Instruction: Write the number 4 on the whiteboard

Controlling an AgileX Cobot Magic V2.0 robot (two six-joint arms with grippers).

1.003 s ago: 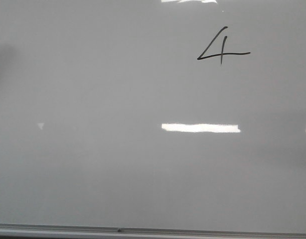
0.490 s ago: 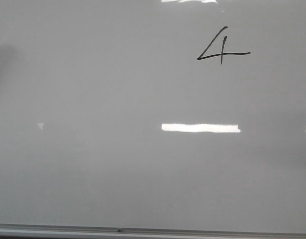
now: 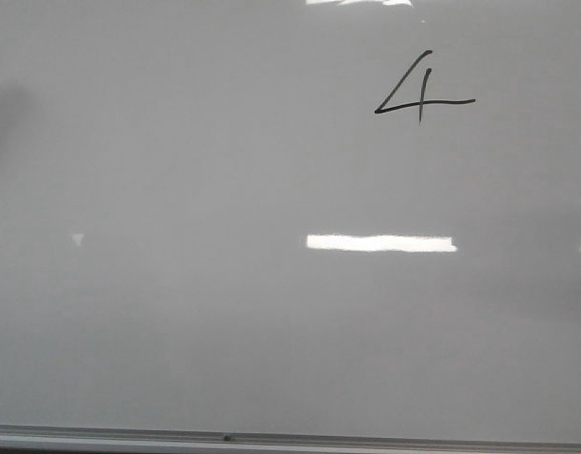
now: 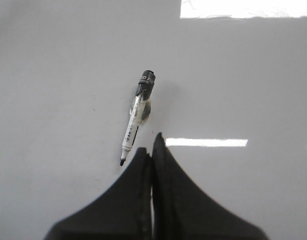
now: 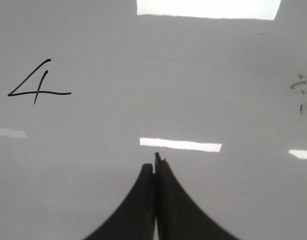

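The whiteboard [image 3: 224, 284] fills the front view, its silver frame edge along the bottom. A thin black number 4 [image 3: 418, 90] is drawn at its upper right; it also shows in the right wrist view [image 5: 36, 87]. No gripper shows in the front view. My left gripper [image 4: 151, 145] is shut and empty above the board. A black-capped white marker [image 4: 136, 120] lies on the board just beyond its tips, uncapped nib toward the fingers. My right gripper [image 5: 154, 167] is shut and empty, apart from the 4.
Bright light reflections lie on the board [image 3: 380, 243]. Faint dark smudges mark the board in the right wrist view [image 5: 299, 90]. The board's frame edge [image 3: 290, 440] runs along the near side.
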